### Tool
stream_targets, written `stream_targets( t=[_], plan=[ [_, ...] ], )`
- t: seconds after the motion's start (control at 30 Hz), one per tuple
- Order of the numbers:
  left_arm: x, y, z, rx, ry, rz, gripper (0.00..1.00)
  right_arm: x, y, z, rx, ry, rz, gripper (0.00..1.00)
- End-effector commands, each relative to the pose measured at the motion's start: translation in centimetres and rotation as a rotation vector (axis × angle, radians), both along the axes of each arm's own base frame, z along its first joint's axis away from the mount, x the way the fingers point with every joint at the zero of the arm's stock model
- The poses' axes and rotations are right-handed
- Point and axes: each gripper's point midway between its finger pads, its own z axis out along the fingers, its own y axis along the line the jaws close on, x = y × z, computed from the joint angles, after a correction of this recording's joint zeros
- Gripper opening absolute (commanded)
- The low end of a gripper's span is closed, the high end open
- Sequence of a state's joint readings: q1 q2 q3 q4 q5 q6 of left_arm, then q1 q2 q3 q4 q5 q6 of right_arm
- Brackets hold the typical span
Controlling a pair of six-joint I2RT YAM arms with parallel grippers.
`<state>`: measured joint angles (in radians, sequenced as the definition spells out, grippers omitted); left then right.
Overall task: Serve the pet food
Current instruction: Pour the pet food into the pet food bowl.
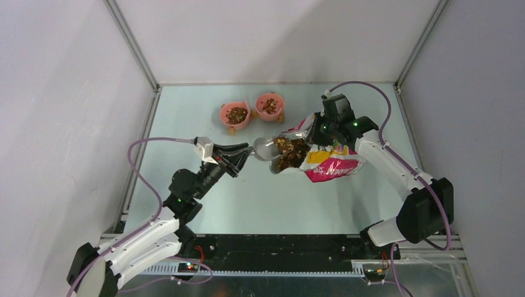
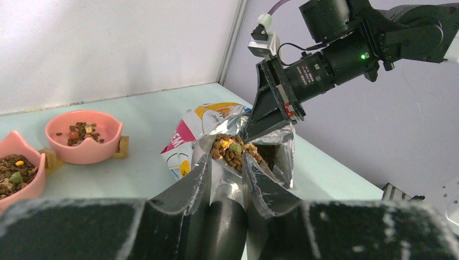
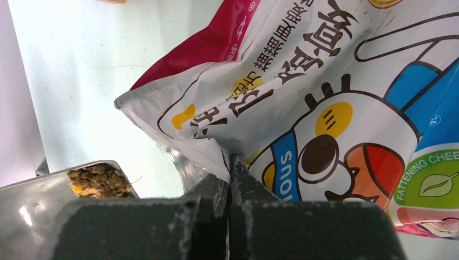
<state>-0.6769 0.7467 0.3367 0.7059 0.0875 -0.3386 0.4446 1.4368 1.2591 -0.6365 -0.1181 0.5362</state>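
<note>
My left gripper (image 1: 244,154) is shut on the handle of a grey metal scoop (image 1: 266,148). The scoop's bowl sits in the mouth of the printed bag (image 1: 328,164) and carries brown kibble (image 2: 234,150). More pet food (image 1: 290,153) fills the bag's open mouth. My right gripper (image 1: 316,127) is shut on the bag's upper edge (image 3: 216,149) and holds the mouth open. In the right wrist view the loaded scoop (image 3: 65,187) shows at lower left, with kibble (image 3: 100,180) in it.
Two pink bowls (image 1: 236,116) (image 1: 270,106) on small wooden stands sit at the back middle, each holding kibble. They also show in the left wrist view (image 2: 84,135) (image 2: 16,173) at the left. Metal frame posts and white walls bound the table.
</note>
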Motion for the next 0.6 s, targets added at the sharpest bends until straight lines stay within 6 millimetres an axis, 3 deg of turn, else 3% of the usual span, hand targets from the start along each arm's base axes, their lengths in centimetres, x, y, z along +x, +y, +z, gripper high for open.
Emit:
stream_targets(
  t=[0.0,0.17,0.57],
  plan=[
    [-0.3,1.1,4.8,-0.079,-0.097,0.024,0.0,1.5,-0.1,3.0,0.044,-0.071,-0.045,0.0],
    [-0.4,1.7,6.4,-0.167,-0.085,0.017,0.0,1.5,-0.2,2.9,0.039,-0.066,-0.053,0.0],
    [0.6,3.1,8.0,-0.232,-0.098,0.058,0.0,1.7,-0.2,3.3,0.044,-0.082,-0.056,0.0]
  ],
)
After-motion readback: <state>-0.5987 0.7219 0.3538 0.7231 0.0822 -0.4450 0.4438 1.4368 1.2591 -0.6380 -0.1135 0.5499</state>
